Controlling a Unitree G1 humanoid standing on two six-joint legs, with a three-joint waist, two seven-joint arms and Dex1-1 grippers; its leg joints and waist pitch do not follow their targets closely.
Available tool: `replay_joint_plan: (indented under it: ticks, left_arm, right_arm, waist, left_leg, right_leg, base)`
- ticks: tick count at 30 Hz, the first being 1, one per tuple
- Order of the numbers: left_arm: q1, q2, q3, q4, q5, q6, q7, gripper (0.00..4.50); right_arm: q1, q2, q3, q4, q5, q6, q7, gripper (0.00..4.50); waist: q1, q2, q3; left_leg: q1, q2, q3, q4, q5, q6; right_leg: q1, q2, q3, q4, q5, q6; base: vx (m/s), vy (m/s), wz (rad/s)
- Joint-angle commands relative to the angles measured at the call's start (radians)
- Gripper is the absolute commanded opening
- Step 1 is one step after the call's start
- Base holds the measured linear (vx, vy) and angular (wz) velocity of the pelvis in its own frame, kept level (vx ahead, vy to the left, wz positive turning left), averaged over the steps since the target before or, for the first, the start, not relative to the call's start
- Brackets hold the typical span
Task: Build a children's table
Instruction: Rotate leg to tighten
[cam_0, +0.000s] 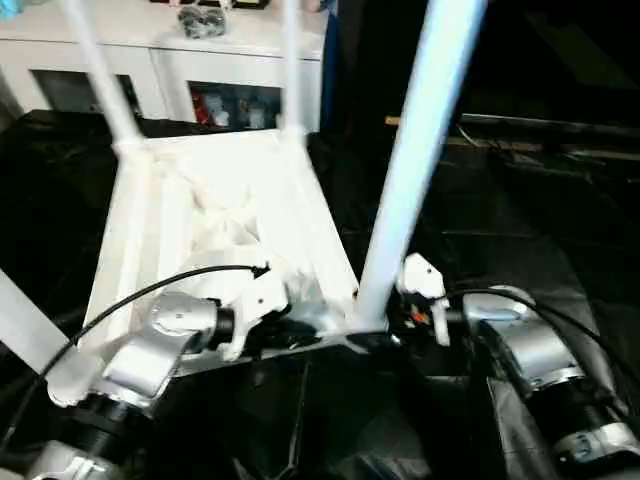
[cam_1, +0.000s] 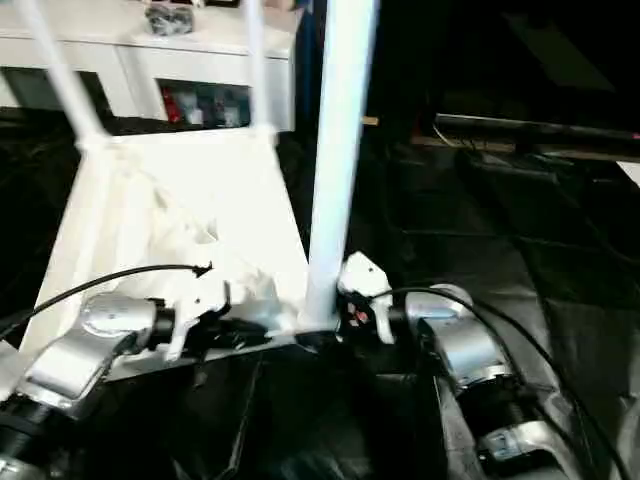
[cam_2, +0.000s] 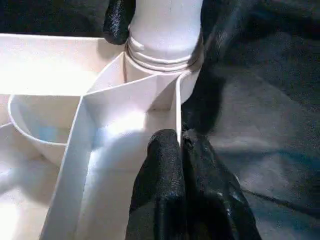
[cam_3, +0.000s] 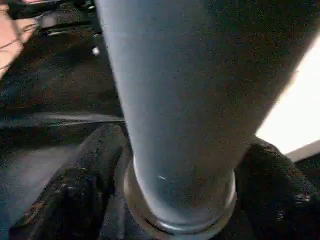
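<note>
The children's table lies upside down on the black cover, its ribbed white underside (cam_0: 215, 215) facing up. Two legs stand at the far corners (cam_0: 100, 70) (cam_0: 292, 60), one at the near right corner (cam_0: 420, 150), and another leans at the near left (cam_0: 20, 330). My left gripper (cam_2: 181, 150) is shut on the thin rim wall of the top, just beside the near right corner socket (cam_2: 162, 65). My right gripper (cam_3: 180, 200) holds the base of the near right leg (cam_3: 185, 100), one black finger (cam_3: 85, 175) on each side of it.
A white cabinet (cam_0: 160, 50) with glass doors stands close behind the table's far edge. The black-covered work table (cam_0: 520, 230) stretches away to the right, with a dark bar and cables (cam_0: 540, 140) lying at its back. Thin black cables loop over both forearms.
</note>
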Motion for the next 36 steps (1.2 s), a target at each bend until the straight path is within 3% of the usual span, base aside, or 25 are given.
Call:
replay_joint_plan:
  ticks: [1, 9, 19, 24, 27, 30, 35, 36]
  left_arm:
    - [-0.007, 0.002, -0.010, -0.048, -0.031, -0.001, -0.026, 0.00]
    - [0.002, 0.011, -0.017, -0.066, -0.048, 0.012, -0.047, 0.00]
    - [0.003, -0.032, -0.011, -0.053, -0.021, 0.004, 0.030, 0.00]
    - [-0.035, -0.180, 0.016, -0.023, 0.037, 0.047, 0.286, 0.00]
    - [-0.035, -0.211, 0.006, -0.027, 0.068, 0.069, 0.349, 0.00]
    - [-0.027, -0.261, -0.003, -0.045, 0.106, 0.107, 0.440, 0.00]
    - [-0.022, -0.304, -0.008, -0.041, 0.141, 0.120, 0.511, 0.00]
    - [-0.024, -0.312, -0.010, -0.033, 0.145, 0.117, 0.517, 0.00]
  right_arm:
    - [-0.003, -0.005, 0.035, -0.033, 0.025, 0.006, 0.062, 3.16]
    - [-0.004, -0.002, 0.047, -0.032, 0.028, 0.001, 0.085, 2.61]
    - [0.035, 0.032, 0.041, -0.038, 0.035, 0.007, 0.039, 2.54]
    - [-0.002, 0.187, -0.002, 0.101, -0.052, -0.013, -0.321, 2.54]
    - [-0.011, 0.251, -0.022, 0.118, -0.059, 0.013, -0.431, 2.53]
    - [-0.001, 0.322, -0.011, 0.103, -0.082, 0.015, -0.519, 2.53]
    - [-0.003, 0.356, 0.023, 0.113, -0.127, -0.017, -0.556, 2.53]
    - [-0.009, 0.359, 0.015, 0.123, -0.118, -0.015, -0.557, 3.09]
  waist:
    - [0.000, -0.001, -0.057]
    - [0.005, 0.001, -0.060]
    - [0.007, 0.002, -0.060]
    - [-0.003, 0.002, -0.051]
    - [-0.028, 0.000, -0.048]
    - [-0.034, -0.004, -0.048]
    - [-0.038, -0.002, -0.049]
    - [-0.038, -0.001, -0.050]
  left_leg:
    - [0.011, 0.042, -0.007, -0.072, -0.202, 0.050]
    - [0.011, 0.040, -0.006, -0.069, -0.185, 0.047]
    - [0.013, 0.042, -0.006, -0.069, -0.188, 0.046]
    - [0.014, 0.037, -0.009, -0.075, -0.265, 0.006]
    - [0.000, 0.031, -0.021, -0.082, -0.292, -0.015]
    - [0.013, 0.032, -0.019, -0.077, -0.304, -0.006]
    - [0.013, 0.032, -0.017, -0.078, -0.306, 0.007]
    - [0.012, 0.031, -0.017, -0.078, -0.306, 0.009]
  right_leg:
    - [0.050, -0.070, 0.055, -0.071, -0.218, -0.202]
    - [0.052, -0.068, 0.054, -0.067, -0.181, -0.212]
    - [0.050, -0.068, 0.054, -0.069, -0.178, -0.214]
    - [0.047, -0.073, 0.052, -0.088, -0.352, -0.167]
    - [0.056, -0.076, 0.042, -0.102, -0.494, -0.091]
    - [0.040, -0.074, 0.046, -0.110, -0.502, -0.088]
    - [0.040, -0.070, 0.046, -0.106, -0.449, -0.102]
    - [0.042, -0.070, 0.046, -0.105, -0.440, -0.105]
  base:
    - [0.000, 0.000, 0.00]
    - [0.000, 0.000, 0.00]
    - [0.000, 0.000, 0.00]
    - [0.000, 0.000, 0.00]
    - [-0.039, -0.001, -0.08]
    - [0.000, 0.000, 0.00]
    - [0.000, 0.000, 0.00]
    - [0.000, 0.000, 0.00]
